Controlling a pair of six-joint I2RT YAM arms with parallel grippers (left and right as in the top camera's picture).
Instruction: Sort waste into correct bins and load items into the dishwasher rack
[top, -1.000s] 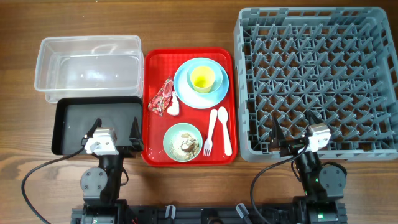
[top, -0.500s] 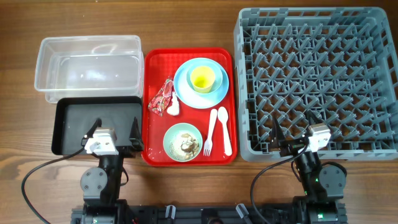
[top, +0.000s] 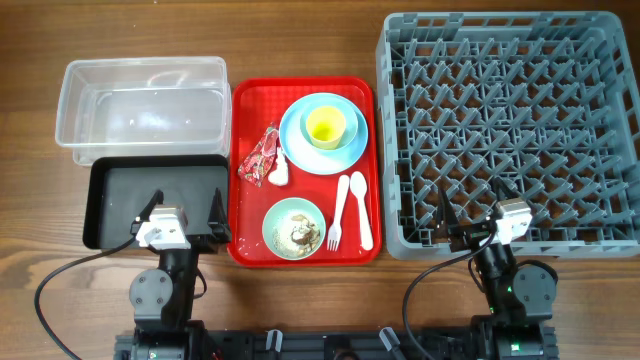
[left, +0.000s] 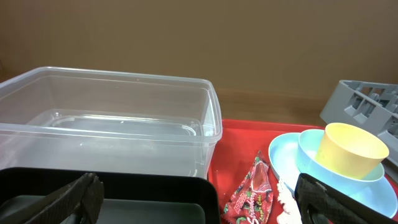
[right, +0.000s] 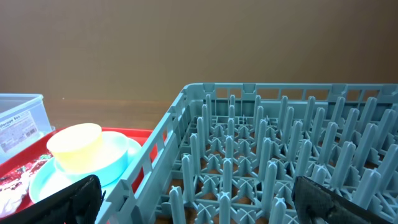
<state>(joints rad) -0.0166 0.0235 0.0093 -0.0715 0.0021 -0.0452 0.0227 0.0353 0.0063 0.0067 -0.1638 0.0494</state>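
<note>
Looking down from overhead, nothing is sorted yet: dishwasher rack (top: 505, 120), clear tub (top: 140, 105) and black tray (top: 150, 195) hold nothing, and left gripper (top: 183, 212) and right gripper (top: 470, 222) hang spread and empty-handed. Left wrist view: red snack wrapper (left: 252, 190) and yellow cup (left: 349, 149) sit on the red tray (left: 239, 146). Right wrist view: the dishwasher rack is bare.

The 2 arms sat folded low at the near edge, 1 on the left and 1 on the right, both wrists pointing toward the far side. The left gripper (top: 182, 212) had its jaws spread wide and held nothing. The right gripper (top: 470, 208) was equally wide and empty. Its 2 dark fingers (right: 71, 198) stood well apart.
</note>
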